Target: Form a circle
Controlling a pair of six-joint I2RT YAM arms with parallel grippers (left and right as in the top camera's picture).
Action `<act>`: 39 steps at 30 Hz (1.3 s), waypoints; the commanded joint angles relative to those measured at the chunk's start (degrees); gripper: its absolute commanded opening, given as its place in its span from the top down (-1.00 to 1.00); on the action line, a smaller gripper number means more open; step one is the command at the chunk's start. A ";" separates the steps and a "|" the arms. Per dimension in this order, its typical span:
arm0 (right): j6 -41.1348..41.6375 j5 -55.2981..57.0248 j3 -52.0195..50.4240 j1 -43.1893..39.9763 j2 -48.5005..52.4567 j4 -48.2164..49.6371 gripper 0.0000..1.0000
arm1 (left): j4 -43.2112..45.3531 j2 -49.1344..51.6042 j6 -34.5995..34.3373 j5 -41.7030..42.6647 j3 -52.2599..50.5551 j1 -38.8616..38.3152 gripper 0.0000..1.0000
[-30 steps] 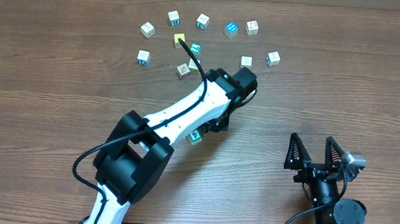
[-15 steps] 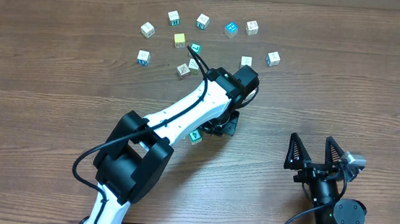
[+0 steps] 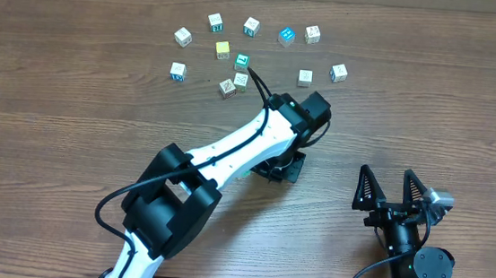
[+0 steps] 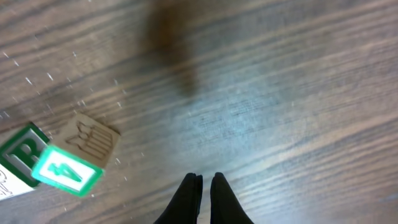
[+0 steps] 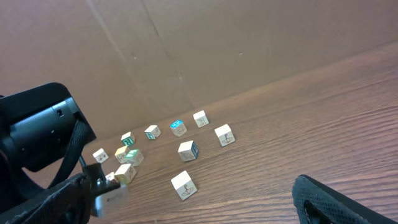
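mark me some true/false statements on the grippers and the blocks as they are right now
1. The left gripper is shut and holds nothing. True.
2. The right gripper is closed on a block. False: it is open and empty, well apart from the blocks.
3. The blocks already form a closed circle. False: they make a loose arc with a few lying inside it, and the side toward the robot is open.
4. A yellow block lies among the others. True.
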 commanded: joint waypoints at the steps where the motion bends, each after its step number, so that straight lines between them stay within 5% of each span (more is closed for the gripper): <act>1: -0.66 -0.33 -0.59 -0.44 -0.44 0.15 -1.00 | -0.74 -0.35 1.07 -0.79 -0.42 -0.15 0.92; 15: -0.68 -0.33 -0.59 -0.44 -0.46 0.15 -1.00 | 0.59 -0.35 1.09 -1.11 -4.96 -0.20 0.92; 39: -0.68 -0.33 -0.59 -0.44 -0.44 0.15 -1.00 | -0.02 -0.35 1.03 -16.09 -7.91 1.07 0.92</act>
